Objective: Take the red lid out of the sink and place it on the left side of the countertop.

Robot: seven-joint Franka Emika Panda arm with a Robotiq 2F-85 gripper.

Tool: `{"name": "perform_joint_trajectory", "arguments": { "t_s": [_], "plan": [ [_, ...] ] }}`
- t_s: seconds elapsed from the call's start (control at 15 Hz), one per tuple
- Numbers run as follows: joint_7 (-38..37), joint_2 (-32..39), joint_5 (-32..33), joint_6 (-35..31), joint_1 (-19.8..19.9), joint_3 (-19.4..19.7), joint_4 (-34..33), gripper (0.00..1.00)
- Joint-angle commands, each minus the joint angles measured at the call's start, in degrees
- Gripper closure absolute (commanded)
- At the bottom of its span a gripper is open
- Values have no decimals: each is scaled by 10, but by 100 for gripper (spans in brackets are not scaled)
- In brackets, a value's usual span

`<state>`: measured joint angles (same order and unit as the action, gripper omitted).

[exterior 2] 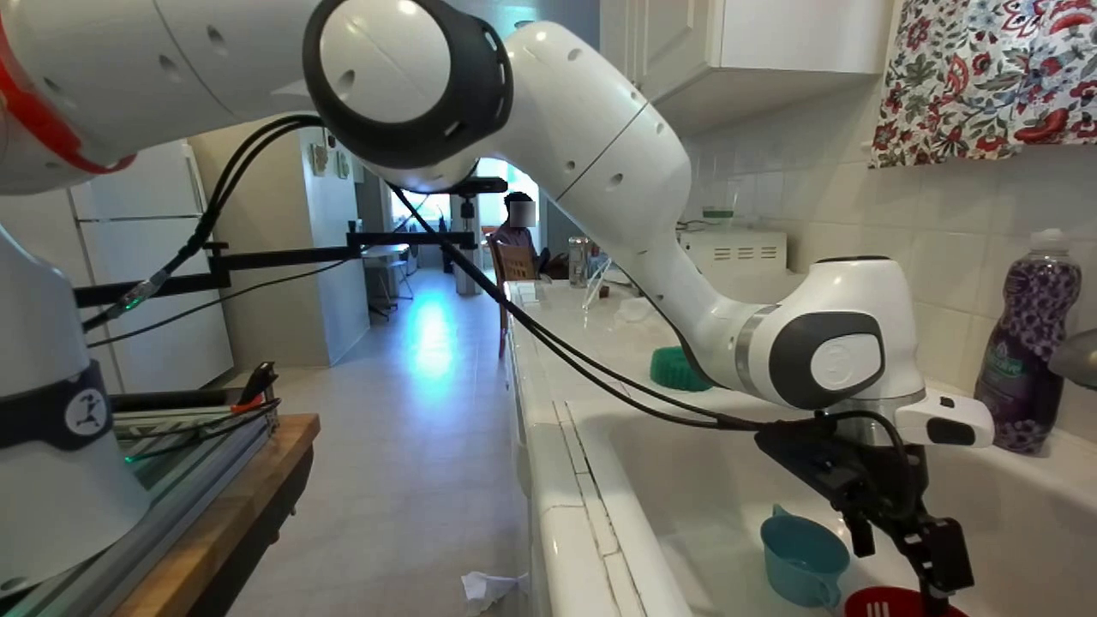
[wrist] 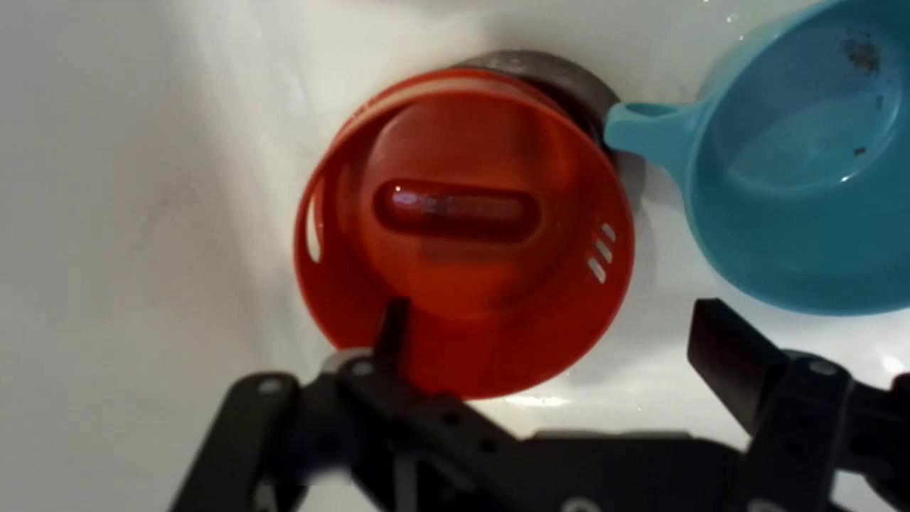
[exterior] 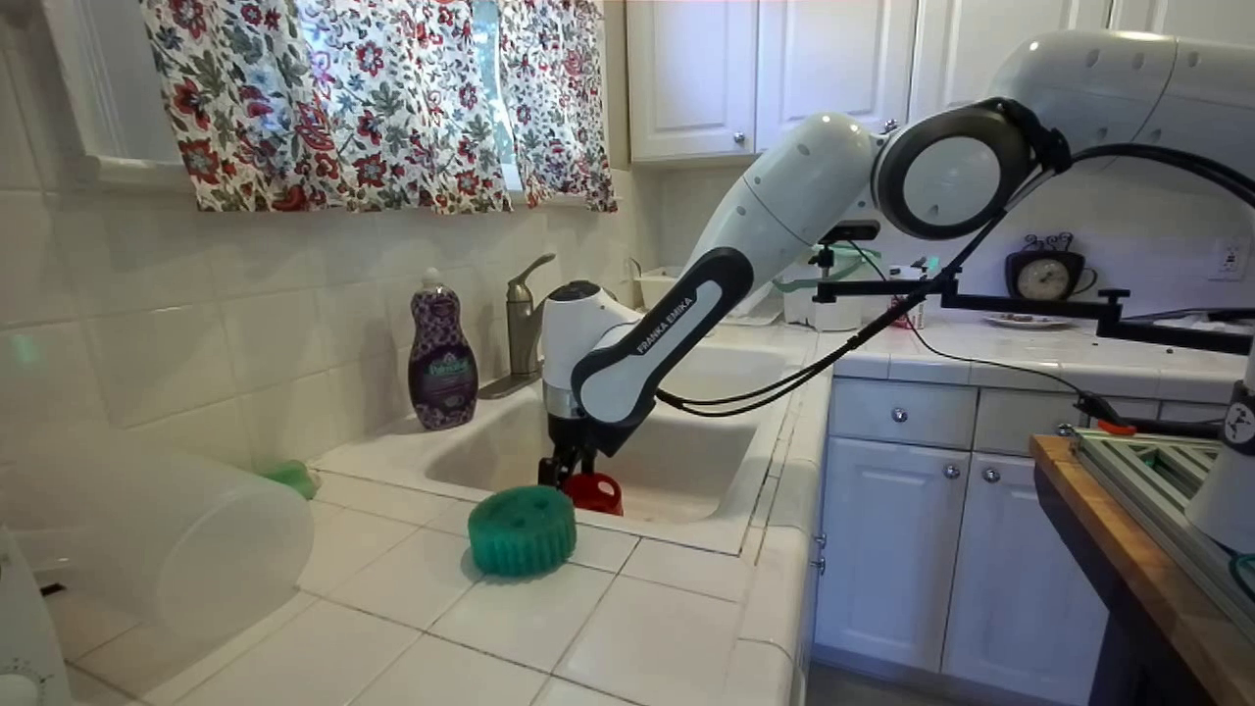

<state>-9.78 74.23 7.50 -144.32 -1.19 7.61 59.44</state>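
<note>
The red lid (wrist: 455, 277) lies in the white sink (exterior: 686, 461), its open, bowl-like side toward the wrist camera. It also shows in both exterior views (exterior: 593, 493) (exterior 2: 883, 602), cut by the frame edge in one of them. My gripper (wrist: 552, 309) is open and down in the sink at the lid. In the wrist view one finger is over the lid's inside near its rim. The other is beyond the rim over bare sink. I cannot tell if either finger touches the lid. The gripper also shows in both exterior views (exterior: 569, 471) (exterior 2: 900, 561). The tiled countertop (exterior: 529, 628) borders the sink.
A teal cup (wrist: 803, 206) stands beside the lid, its handle close to the lid's rim. A green dome-shaped object (exterior: 523, 529) sits at the sink's edge. A purple soap bottle (exterior: 443, 353), the faucet (exterior: 523, 314) and a translucent container (exterior: 196, 549) stand along the wall.
</note>
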Motion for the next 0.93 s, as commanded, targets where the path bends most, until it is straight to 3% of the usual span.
{"name": "perform_joint_trajectory", "arguments": {
  "t_s": [0.0,0.33,0.87],
  "plan": [
    [10,54,0,9,-5,6,-87,0],
    [-59,91,-1,35,-24,37,-157,0],
    [-149,129,9,133,-39,73,-227,0]
  ]
}}
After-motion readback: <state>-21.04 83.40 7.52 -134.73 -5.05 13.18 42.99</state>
